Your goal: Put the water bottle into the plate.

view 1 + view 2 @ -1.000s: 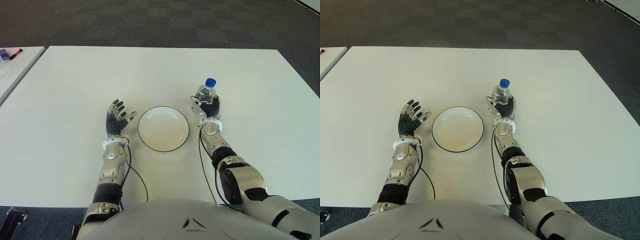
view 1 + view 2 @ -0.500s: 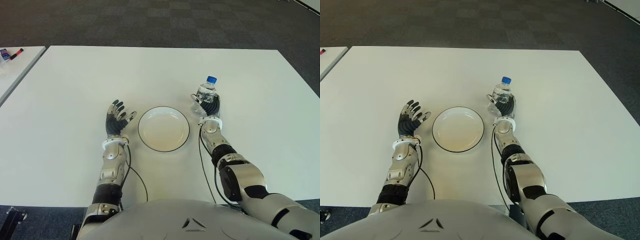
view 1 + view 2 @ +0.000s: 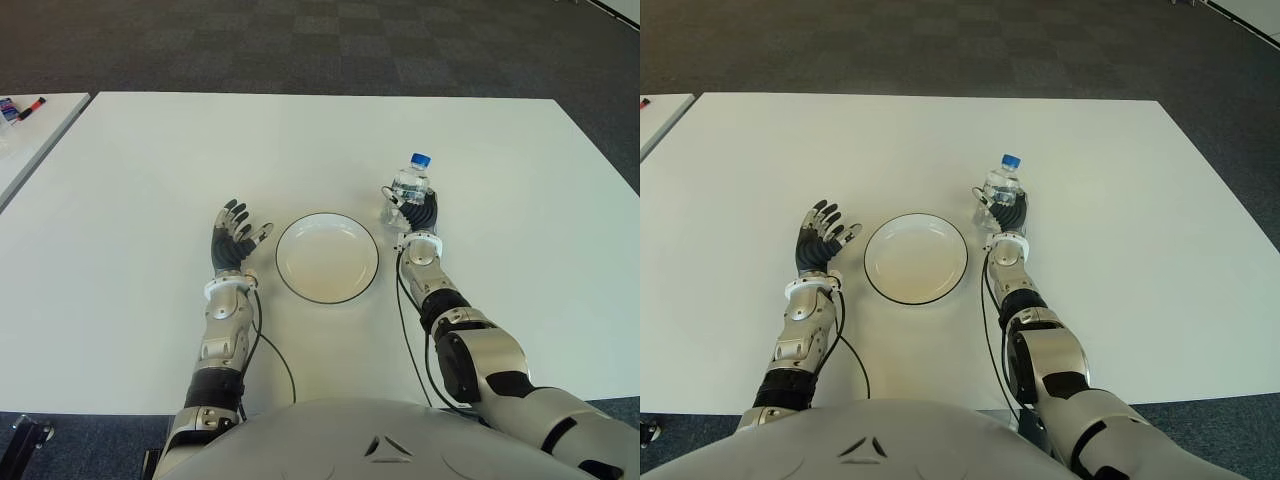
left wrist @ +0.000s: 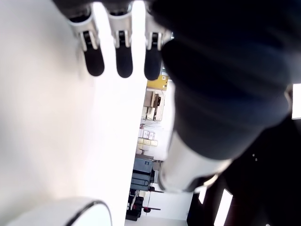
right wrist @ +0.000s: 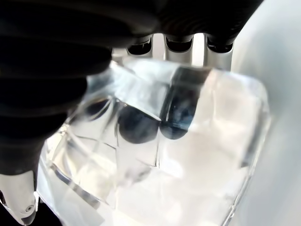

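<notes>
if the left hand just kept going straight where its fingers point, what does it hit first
Probably nothing. The left hand is open beside the plate, on the plate's left, fingers pointing away from the robot over bare table. The way looks free to the far edge. The water bottle, held in the right hand, stands off that line.

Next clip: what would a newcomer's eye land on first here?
Probably the clear water bottle with its blue cap, gripped upright by the right hand just right of the plate. The empty white plate sits mid-table, with the left hand open on its left side.
</notes>
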You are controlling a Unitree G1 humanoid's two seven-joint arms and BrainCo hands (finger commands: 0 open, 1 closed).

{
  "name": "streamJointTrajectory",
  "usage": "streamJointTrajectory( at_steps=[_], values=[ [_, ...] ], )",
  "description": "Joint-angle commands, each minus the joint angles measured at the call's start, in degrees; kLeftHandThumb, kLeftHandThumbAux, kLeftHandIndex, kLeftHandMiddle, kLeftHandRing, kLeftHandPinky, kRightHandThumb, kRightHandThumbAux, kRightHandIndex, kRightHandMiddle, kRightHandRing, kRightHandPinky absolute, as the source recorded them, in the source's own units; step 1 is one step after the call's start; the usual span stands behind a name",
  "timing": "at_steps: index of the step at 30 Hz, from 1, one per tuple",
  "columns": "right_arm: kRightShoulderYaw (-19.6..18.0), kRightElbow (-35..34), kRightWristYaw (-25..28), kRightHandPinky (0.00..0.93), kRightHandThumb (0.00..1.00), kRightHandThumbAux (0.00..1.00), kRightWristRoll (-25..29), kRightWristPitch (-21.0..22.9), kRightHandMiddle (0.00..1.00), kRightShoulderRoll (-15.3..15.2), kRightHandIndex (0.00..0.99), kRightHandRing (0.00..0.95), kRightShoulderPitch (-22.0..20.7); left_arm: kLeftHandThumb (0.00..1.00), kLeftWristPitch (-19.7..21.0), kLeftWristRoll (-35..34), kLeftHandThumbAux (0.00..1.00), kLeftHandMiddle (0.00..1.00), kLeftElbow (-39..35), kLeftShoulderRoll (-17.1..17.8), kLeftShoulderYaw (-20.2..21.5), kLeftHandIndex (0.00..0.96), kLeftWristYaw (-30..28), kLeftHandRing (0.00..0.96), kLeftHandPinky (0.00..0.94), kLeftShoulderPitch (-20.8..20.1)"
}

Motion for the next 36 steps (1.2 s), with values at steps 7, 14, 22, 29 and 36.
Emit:
streamJointTrajectory(
  at_steps=[7,14,22,29,36],
  values=[
    [-1.8,0.1,3.8,0.864,0.855,0.678,2.6,-4.8,0.539,1.1,0.400,0.886,1.5,0.073,0.5,-0.1,0.998,0.190,0.6,-2.0,0.1,0.161,-0.2,0.168,0.191,0.5],
    [-1.1,-1.5,3.6,0.861,0.855,0.678,1.4,-7.6,0.539,1.9,0.400,0.889,2.7,0.073,0.7,0.0,0.998,0.192,0.5,-2.0,0.1,0.160,-0.1,0.170,0.193,0.6],
    [3.3,-14.5,0.3,0.869,0.857,0.677,-3.9,-8.8,0.540,4.1,0.404,0.891,9.2,0.066,0.7,-0.1,0.998,0.190,0.4,-2.1,0.1,0.159,-0.1,0.168,0.189,0.6],
    [6.4,-26.2,0.8,0.868,0.858,0.675,-8.2,-9.1,0.541,3.0,0.408,0.886,15.0,0.063,0.9,0.1,0.998,0.188,0.6,-2.1,0.0,0.157,0.0,0.166,0.189,0.3],
    [7.5,-34.5,2.4,0.864,0.858,0.674,-10.1,-6.7,0.542,2.5,0.409,0.884,18.5,0.059,0.7,0.0,0.998,0.184,1.1,-2.0,0.0,0.152,-0.3,0.166,0.193,0.0]
  ],
)
